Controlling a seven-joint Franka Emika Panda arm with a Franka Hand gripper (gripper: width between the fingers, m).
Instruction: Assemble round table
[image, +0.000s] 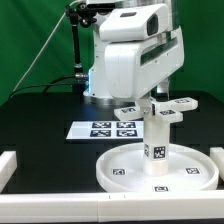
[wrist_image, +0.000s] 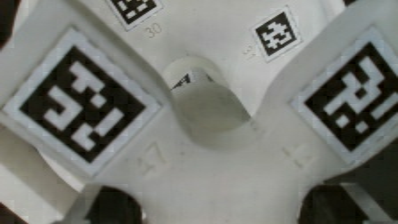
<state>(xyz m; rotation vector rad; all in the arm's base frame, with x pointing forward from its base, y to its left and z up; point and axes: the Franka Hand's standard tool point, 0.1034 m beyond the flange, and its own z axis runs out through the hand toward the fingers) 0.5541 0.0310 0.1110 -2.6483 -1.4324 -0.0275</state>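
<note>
White disc (image: 125, 165) dotted with small black-and-white square tags, white post (image: 157, 133) with two tags, white cross piece (image: 167, 113) bearing black-and-white tags, black table (image: 40, 120), white marker board (image: 103, 128) with four black-patterned squares, green backdrop (image: 30, 40)

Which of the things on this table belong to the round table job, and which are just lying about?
For the job: round disc, post standing on it, cross-shaped piece on top of the post.
Lying about: marker board, white rails.
</note>
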